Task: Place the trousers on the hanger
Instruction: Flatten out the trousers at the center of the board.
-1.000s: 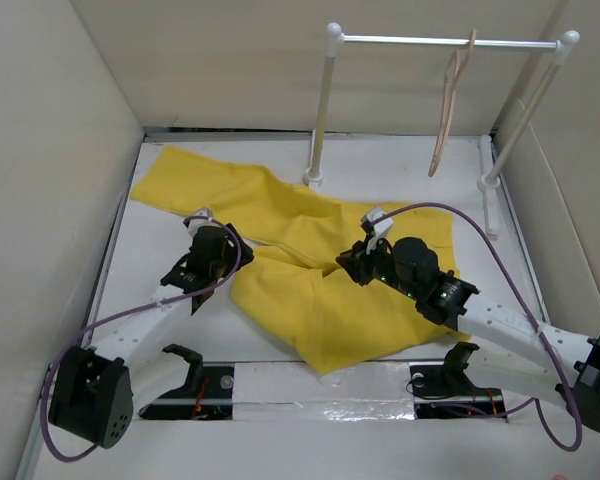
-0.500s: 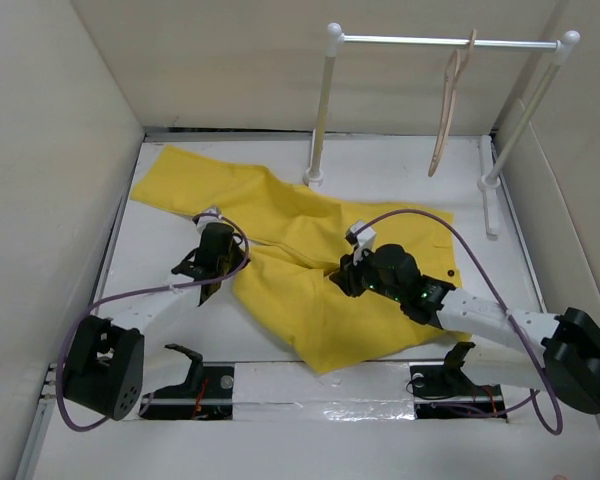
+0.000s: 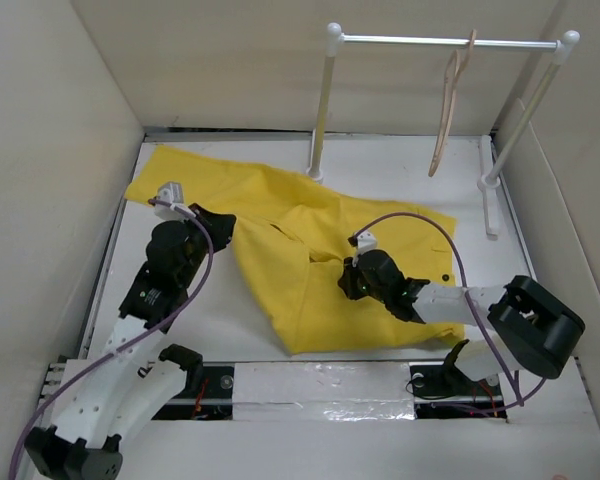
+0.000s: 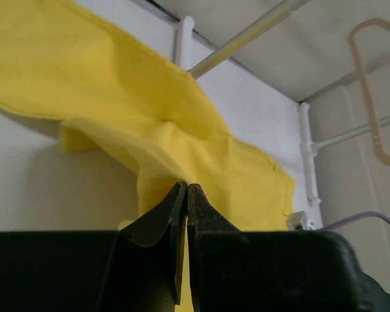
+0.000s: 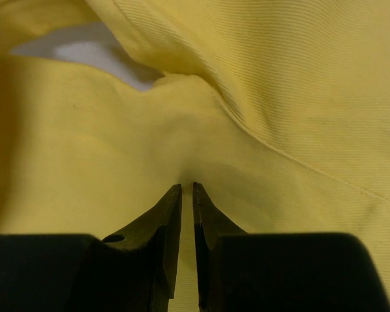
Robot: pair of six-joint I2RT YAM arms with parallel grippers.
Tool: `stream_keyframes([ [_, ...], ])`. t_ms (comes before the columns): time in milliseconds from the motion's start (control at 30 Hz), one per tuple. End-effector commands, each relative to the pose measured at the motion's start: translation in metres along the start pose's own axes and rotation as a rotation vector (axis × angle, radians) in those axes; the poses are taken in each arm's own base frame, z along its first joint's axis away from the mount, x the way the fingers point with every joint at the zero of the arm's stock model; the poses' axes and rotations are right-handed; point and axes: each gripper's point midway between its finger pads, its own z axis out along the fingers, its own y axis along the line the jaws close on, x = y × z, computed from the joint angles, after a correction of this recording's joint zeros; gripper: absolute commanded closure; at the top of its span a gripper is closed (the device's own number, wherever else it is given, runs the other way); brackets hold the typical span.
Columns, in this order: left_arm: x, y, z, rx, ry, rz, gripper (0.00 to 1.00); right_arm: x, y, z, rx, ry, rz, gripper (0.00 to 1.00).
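The yellow trousers [image 3: 280,295] lie crumpled across the white table, one leg stretching to the back left. My left gripper [image 3: 218,224] is at their left edge, shut on a pinch of cloth [image 4: 186,185] that is drawn up into a ridge. Near the middle of the trousers [image 5: 299,78] my right gripper [image 3: 348,274] presses down, its jaws nearly shut over smooth cloth [image 5: 187,185]. The pale wooden hanger [image 3: 445,110] hangs empty from the white rail [image 3: 420,41] at the back right, and its loop [image 4: 370,84] also shows in the left wrist view.
The rail's two posts [image 3: 320,120] [image 3: 520,120] stand on the table behind the trousers. Cardboard walls [image 3: 60,150] close in the left, back and right sides. A purple cable [image 3: 420,220] arcs over the right arm. Bare table [image 3: 180,330] shows at the front left.
My left gripper has shut on the trousers' left edge and lifted it up, redrawing the cloth. My right gripper has dropped onto the cloth and narrowed its jaws.
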Motion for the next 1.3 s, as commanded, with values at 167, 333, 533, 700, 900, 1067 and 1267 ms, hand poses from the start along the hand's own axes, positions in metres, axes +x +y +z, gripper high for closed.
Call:
stream_keyframes([
  [167,-0.034,-0.021,-0.040,0.093,-0.124,-0.071,1.00,-0.014,-0.026,0.003,0.076,-0.100,0.112,0.82],
  [333,-0.038,0.041,-0.071,-0.057,-0.337,-0.289,1.00,-0.015,-0.050,-0.010,0.130,-0.131,0.154,0.82],
  [533,-0.069,0.069,-0.113,-0.148,-0.539,-0.371,1.00,-0.021,-0.049,-0.021,0.113,-0.151,0.147,0.81],
  [700,-0.071,0.070,-0.110,-0.218,-0.498,-0.316,1.00,-0.025,-0.055,-0.029,0.138,-0.167,0.145,0.80],
  [900,-0.069,0.081,-0.115,-0.286,-0.489,-0.242,0.45,-0.033,-0.052,-0.042,0.107,-0.190,0.138,0.75],
  [1067,-0.079,0.046,-0.097,-0.185,-0.429,-0.142,0.55,-0.047,-0.038,-0.055,0.063,-0.207,0.090,0.72],
  [1267,-0.005,0.032,0.004,-0.189,-0.003,0.072,0.81,-0.059,-0.029,-0.066,0.039,-0.230,0.037,0.98],
])
